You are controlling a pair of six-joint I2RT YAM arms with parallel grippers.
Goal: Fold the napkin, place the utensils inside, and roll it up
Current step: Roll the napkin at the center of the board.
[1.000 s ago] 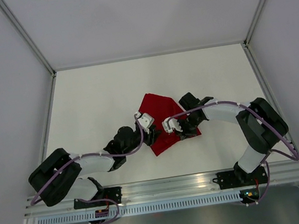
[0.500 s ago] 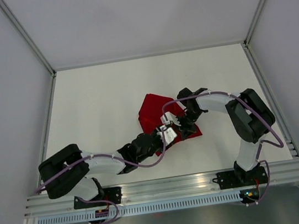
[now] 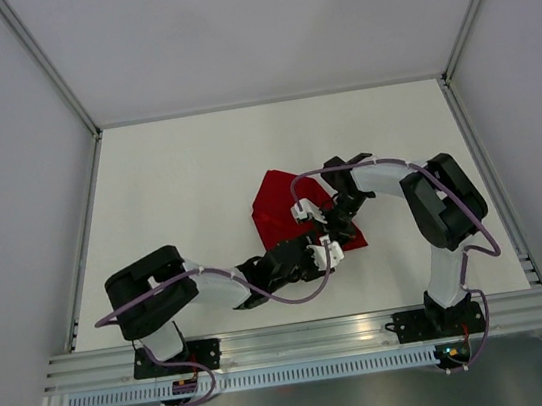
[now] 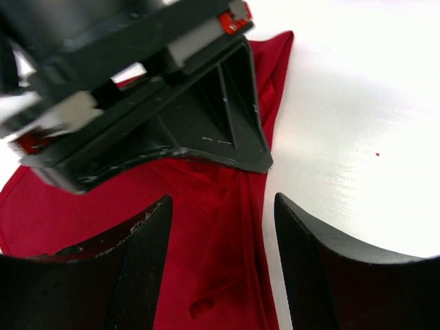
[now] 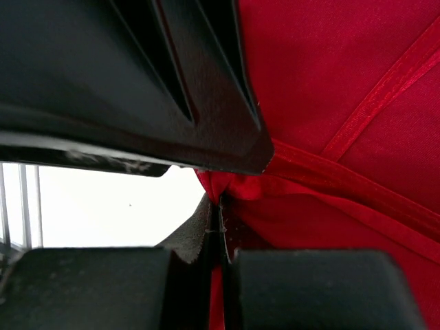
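The napkin [image 3: 277, 207] lies on the table [image 3: 179, 196], a little right of the middle. The right gripper [image 3: 338, 224] is over the near right part of the napkin, and the left gripper [image 3: 333, 250] is just in front of it, at the napkin's near edge, both very close together

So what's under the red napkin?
Only the white table shows around the napkin. Nothing pokes out at its edges. The cloth itself, the left claw and the right claw cover the rest, so anything underneath is hidden.
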